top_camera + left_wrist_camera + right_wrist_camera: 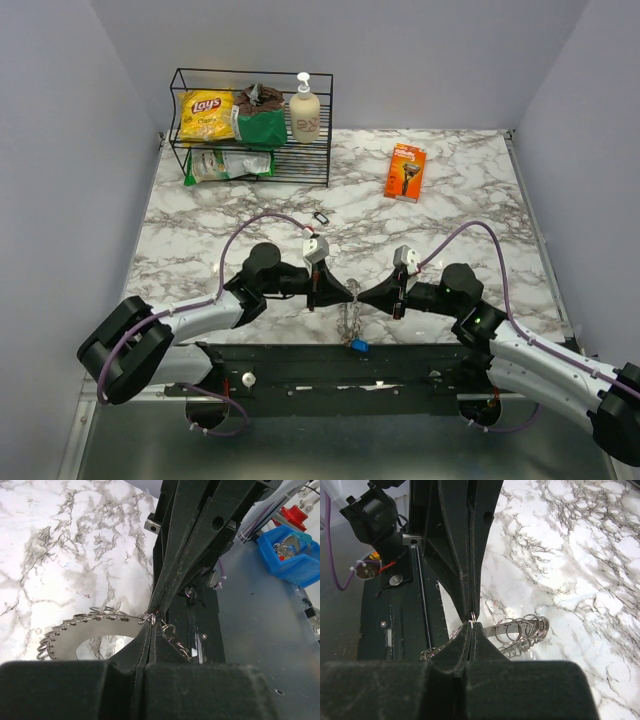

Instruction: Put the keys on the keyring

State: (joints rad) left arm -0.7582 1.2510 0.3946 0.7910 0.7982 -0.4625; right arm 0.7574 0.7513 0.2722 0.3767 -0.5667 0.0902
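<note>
Keyring (349, 318) hangs from the spot where the left hand (344, 292) and the right hand (367, 294) meet tip to tip, above the near edge of the surface (450, 200). A blue key (358, 346) shows at its low end, and a small dark object (321, 217), too small to name, lies well apart farther back. From the left wrist, the left hand's fingers are pressed together on a thin wire loop of the keyring (65, 635), whose flat band bristles with small rings and reaches out over the surface. From the right wrist, the right hand is likewise pinched tight on that same wire, with the keyring (520, 630) curling off to one side. It looks light, thin, springy and slick, likely to swing and twist. The bare flat band seems a surer hold than a single wire ring.
</note>
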